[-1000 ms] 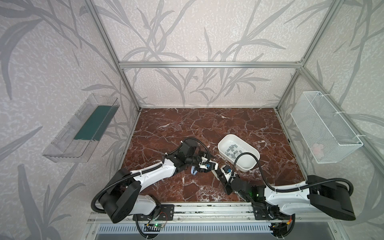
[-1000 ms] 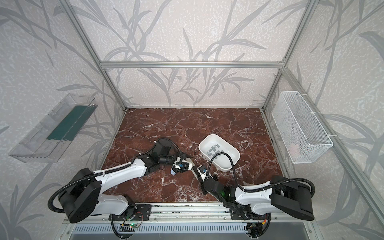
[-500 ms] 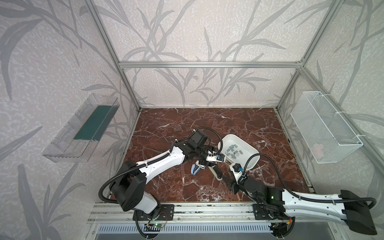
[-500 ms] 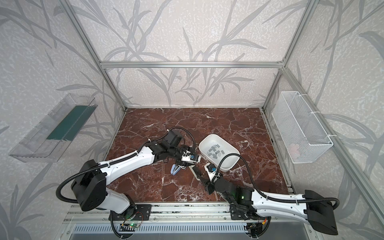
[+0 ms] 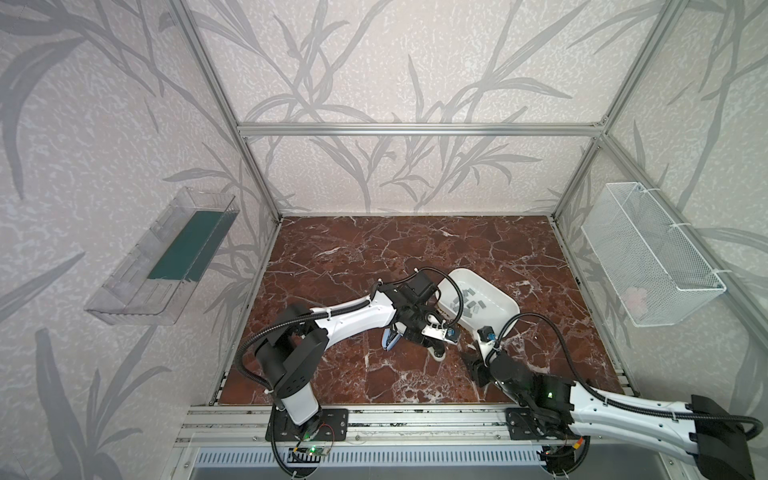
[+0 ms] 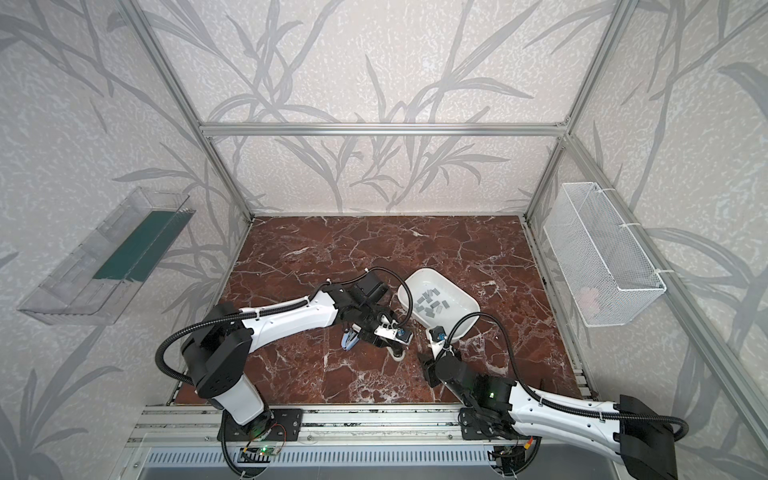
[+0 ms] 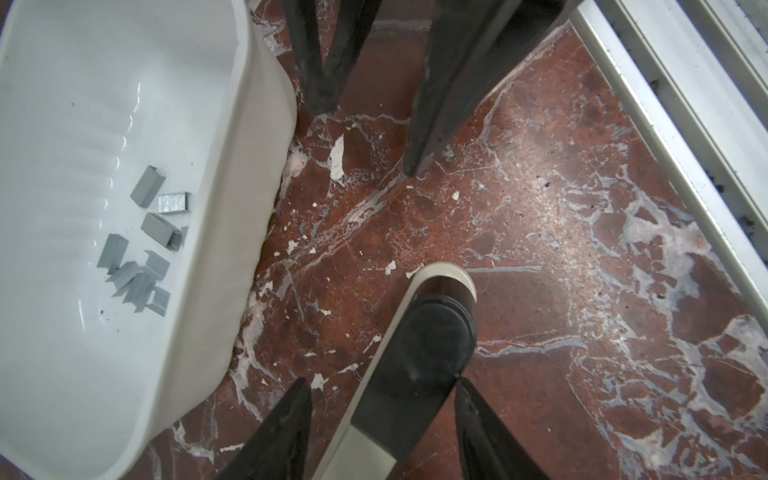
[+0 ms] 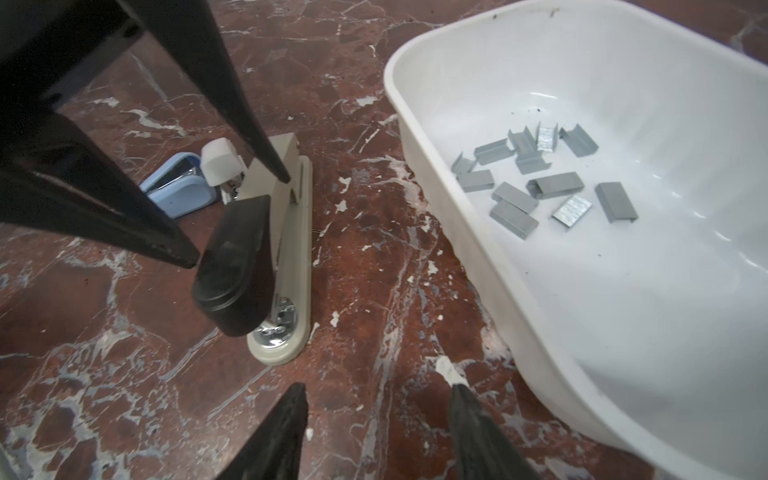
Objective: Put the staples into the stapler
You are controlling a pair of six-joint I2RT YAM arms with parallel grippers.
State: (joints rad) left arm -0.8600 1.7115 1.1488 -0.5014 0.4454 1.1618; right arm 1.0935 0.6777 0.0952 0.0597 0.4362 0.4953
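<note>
Backing away from the stapler, the right gripper (image 8: 378,386) now hangs low over the red-brown marble tabletop (image 8: 374,270), its fingers spread wider than a second ago with nothing between them. The left arm reaches forward with its wrist bent down. The left gripper (image 7: 382,380) is part open over the beige plastic stapler with a black top (image 8: 249,266), which rests on the marble just beside the white plastic tub (image 8: 419,137). The staples (image 8: 540,183), short grey metal strips, lie loosely scattered on the tub's floor, some overlapping.
</note>
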